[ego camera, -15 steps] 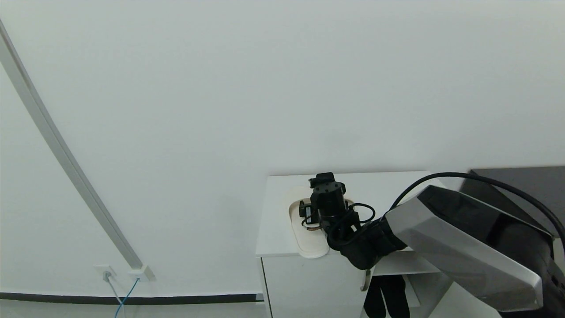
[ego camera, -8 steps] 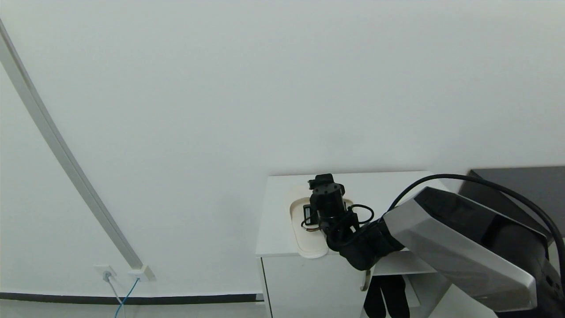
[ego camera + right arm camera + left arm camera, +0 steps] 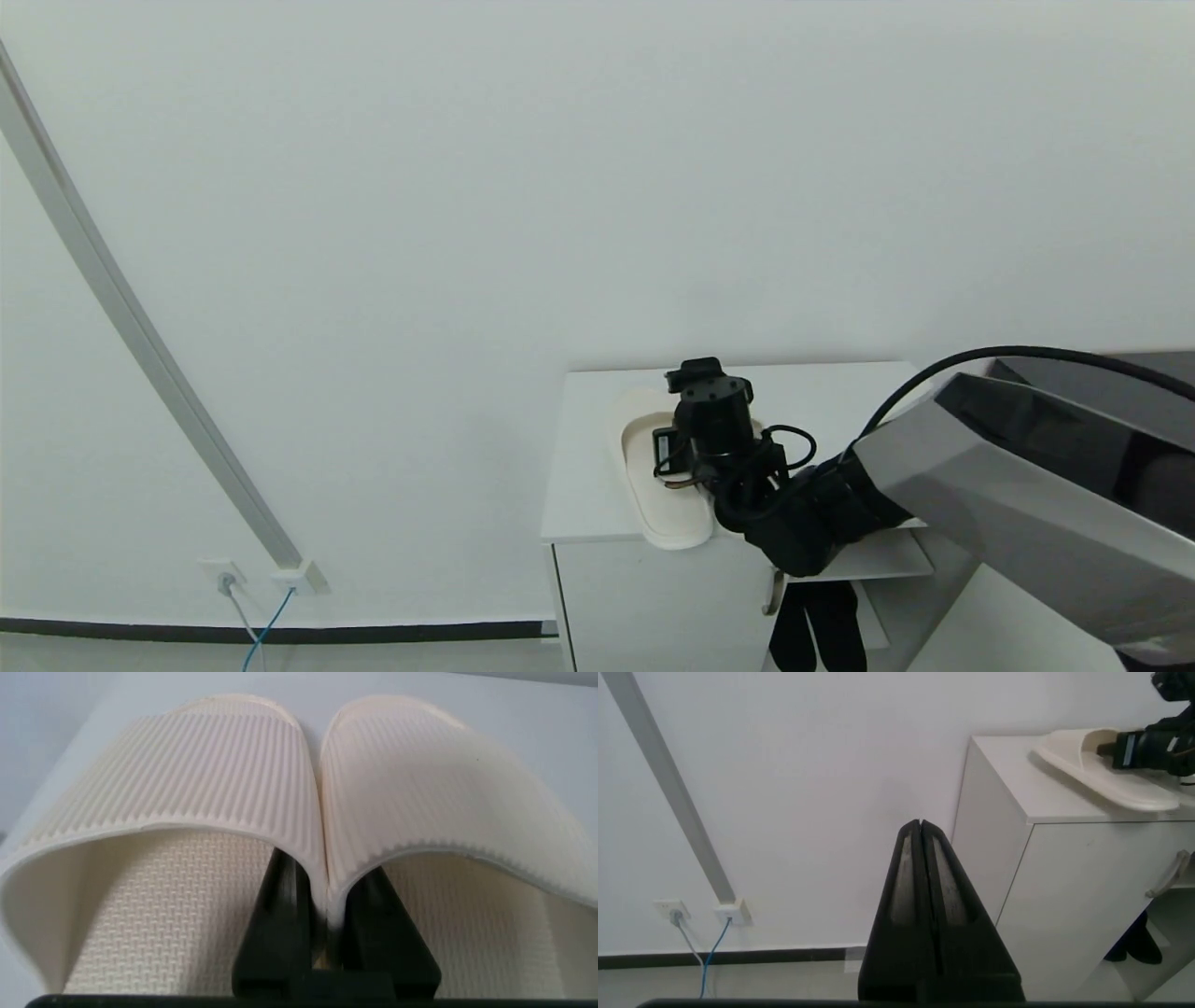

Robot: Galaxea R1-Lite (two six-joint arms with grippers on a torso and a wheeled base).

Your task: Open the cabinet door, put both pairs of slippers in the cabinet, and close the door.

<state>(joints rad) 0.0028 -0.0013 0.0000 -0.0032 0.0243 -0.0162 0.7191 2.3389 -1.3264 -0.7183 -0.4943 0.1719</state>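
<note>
**Loosely pinched pair may split on the way into the cabinet**

Both cream slippers lie side by side on top of the cabinet, and the head view has one heel end poking just over the front edge. Your right gripper has one finger pushed inside each slipper. It is nearly closed, clamping the two inner side walls together between them.

That hold is the weak point. You have only two soft, ribbed edges, so a quick lift or a wrist turn could let one slipper peel out and drop to the floor. The soles will probably hang and swing, too.

Below, the cabinet looks open on its right side. A shelf shows there, with a dark shape under it that could be the other pair. I can't tell how much room is left.

Expect a dangling toe or heel to catch the shelf lip or the handle as you go in, which could drag the pair loose. The arm also covers much of that opening in the head view, so you will be judging clearance half blind.

Your left gripper is fully closed on nothing, low beside the cabinet's other side and facing the wall.
</note>
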